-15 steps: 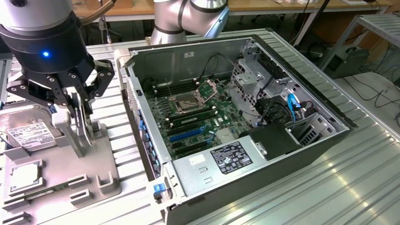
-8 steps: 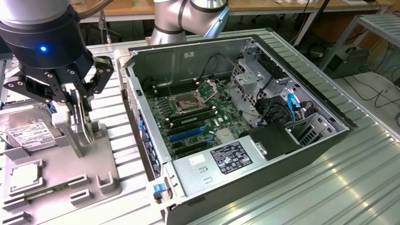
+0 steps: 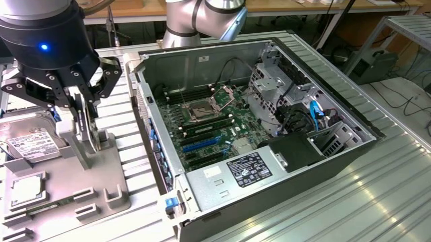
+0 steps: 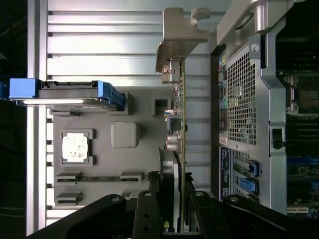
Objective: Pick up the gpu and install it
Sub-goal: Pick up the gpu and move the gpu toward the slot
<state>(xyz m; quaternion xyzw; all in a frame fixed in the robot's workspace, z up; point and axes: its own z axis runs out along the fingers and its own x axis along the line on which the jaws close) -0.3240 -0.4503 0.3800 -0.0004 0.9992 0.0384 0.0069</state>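
The gpu (image 3: 86,132) is a thin dark card held on edge, upright over the grey holder tray (image 3: 111,176) at the exterior view's left. Its silver bracket (image 4: 180,30) points away from the wrist, and the card's edge (image 4: 180,124) with small components runs back between the fingers. My gripper (image 3: 84,108) (image 4: 178,209) is shut on the gpu, one black finger on each face. I cannot tell whether the card's lower end still touches the tray. The open computer case (image 3: 168,65) lies just beside it, with the motherboard (image 3: 209,126) and its blue slots (image 3: 202,146) exposed.
On the tray sit a hard drive (image 3: 30,138) (image 4: 70,94) with blue rails, a processor (image 3: 25,189) (image 4: 76,147) and a memory stick (image 3: 47,206) (image 4: 94,178). The case's perforated rear wall (image 4: 241,99) stands close to the card. Drive cages and cables (image 3: 296,111) fill the case's far side.
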